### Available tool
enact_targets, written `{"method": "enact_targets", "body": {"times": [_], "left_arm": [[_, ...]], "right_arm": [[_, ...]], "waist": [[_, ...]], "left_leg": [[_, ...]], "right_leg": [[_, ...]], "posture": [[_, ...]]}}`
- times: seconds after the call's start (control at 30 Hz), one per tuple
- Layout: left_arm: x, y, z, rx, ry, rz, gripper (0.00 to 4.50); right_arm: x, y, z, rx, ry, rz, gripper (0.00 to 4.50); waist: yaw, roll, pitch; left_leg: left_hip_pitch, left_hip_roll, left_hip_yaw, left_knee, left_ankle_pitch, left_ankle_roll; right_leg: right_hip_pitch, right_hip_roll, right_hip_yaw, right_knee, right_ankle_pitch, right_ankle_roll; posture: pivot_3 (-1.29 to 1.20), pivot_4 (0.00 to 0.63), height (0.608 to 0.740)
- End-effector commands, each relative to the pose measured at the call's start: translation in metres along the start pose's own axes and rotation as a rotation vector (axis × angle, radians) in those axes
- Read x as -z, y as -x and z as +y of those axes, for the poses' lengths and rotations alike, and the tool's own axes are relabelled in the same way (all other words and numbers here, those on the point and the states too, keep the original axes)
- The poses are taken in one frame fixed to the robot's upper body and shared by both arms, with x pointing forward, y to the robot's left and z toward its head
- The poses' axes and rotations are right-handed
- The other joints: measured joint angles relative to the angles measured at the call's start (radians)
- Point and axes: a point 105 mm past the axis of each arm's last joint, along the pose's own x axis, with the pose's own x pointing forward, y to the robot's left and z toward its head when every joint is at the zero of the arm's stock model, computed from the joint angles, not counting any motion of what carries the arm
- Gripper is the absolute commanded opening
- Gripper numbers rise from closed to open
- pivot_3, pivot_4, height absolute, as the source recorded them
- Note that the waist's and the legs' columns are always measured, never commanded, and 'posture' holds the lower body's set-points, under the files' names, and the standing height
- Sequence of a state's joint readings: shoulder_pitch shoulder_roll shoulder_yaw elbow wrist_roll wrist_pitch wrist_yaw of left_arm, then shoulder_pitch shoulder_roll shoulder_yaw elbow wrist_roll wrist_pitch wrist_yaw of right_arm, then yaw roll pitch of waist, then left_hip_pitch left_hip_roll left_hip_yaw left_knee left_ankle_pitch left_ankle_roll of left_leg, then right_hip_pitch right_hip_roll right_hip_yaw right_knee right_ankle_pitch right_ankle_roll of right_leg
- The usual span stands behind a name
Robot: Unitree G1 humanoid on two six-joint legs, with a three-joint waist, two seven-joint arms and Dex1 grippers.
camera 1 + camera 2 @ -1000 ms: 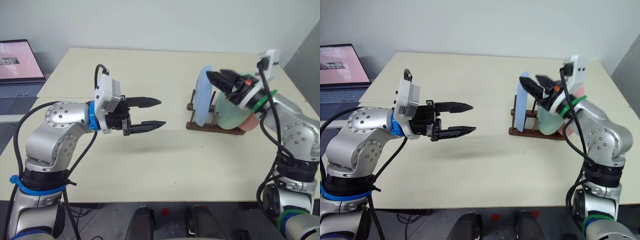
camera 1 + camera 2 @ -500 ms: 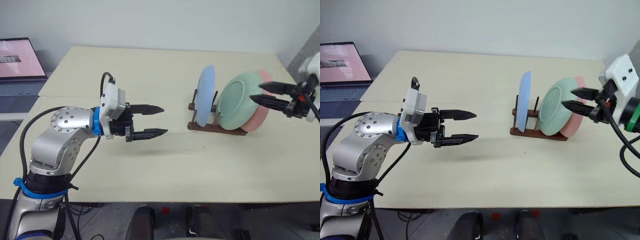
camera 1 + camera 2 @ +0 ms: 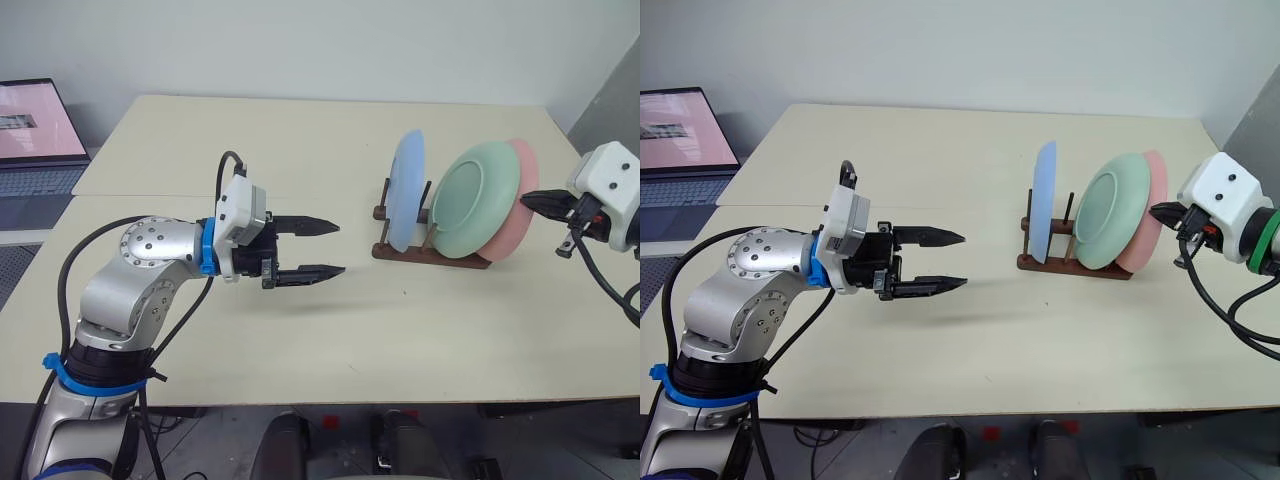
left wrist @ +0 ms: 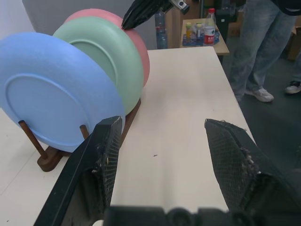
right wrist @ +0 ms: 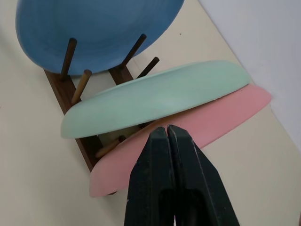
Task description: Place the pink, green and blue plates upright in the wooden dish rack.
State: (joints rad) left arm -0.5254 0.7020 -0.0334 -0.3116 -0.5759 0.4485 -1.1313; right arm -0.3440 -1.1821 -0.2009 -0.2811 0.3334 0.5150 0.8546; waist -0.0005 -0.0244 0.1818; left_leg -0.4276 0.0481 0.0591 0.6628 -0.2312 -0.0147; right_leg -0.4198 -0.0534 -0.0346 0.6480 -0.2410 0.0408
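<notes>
Standing on edge in the wooden dish rack (image 3: 430, 252), the blue plate (image 3: 405, 190), green plate (image 3: 476, 200) and pink plate (image 3: 518, 200) leave the placing step looking unfinished; next calls for pushing the green and pink upright with the right gripper. The right gripper (image 3: 532, 199), jaws closed and empty, sits just beside the pink rim. The left gripper (image 3: 318, 248), jaws apart and empty, faces the blue plate, well apart. The rack's long axis runs straight between the two jaws; plate faces look toward the left ones, the green and pink leaning away from them.

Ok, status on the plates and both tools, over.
Left tool open, empty. Right tool shut, empty, beside pink plate. Blue plate, green plate, pink all standing in rack. Nothing blocking.
</notes>
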Motion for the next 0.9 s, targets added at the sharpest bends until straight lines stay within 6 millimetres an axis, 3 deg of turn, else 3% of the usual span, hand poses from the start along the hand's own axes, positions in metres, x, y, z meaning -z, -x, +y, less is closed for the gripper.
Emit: {"method": "enact_targets", "body": {"times": [0.03, 0.63, 0.9], "left_arm": [[-0.010, -0.001, -0.002, -0.001, -0.052, -0.022, 3.04], [-0.008, 0.000, 0.001, -0.024, -0.059, -0.021, 3.04], [-0.005, 0.003, 0.007, -0.062, -0.059, -0.006, 3.04]], "right_arm": [[-0.011, 0.002, -0.005, 0.013, 0.055, -0.029, 0.03], [-0.047, -0.016, 0.012, -0.070, 0.027, -0.210, 0.03], [-0.049, -0.014, 0.008, -0.046, 0.019, -0.220, 0.03]], "waist": [[0.000, 0.000, 0.000], [0.000, 0.000, 0.000], [0.000, 0.000, 0.000]], "left_leg": [[0.000, 0.000, 0.000, 0.000, 0.000, 0.000], [0.000, 0.000, 0.000, 0.001, 0.000, 0.000], [0.000, 0.000, 0.000, 0.001, 0.000, 0.000]], "right_leg": [[0.000, 0.000, 0.000, 0.000, 0.000, 0.000], [0.000, 0.000, 0.000, 0.001, 0.003, -0.004], [0.000, 0.000, 0.000, 0.002, 0.003, -0.005]], "posture": [[0.00, 0.150, 0.740], [0.00, 0.150, 0.740], [0.00, 0.150, 0.740]]}}
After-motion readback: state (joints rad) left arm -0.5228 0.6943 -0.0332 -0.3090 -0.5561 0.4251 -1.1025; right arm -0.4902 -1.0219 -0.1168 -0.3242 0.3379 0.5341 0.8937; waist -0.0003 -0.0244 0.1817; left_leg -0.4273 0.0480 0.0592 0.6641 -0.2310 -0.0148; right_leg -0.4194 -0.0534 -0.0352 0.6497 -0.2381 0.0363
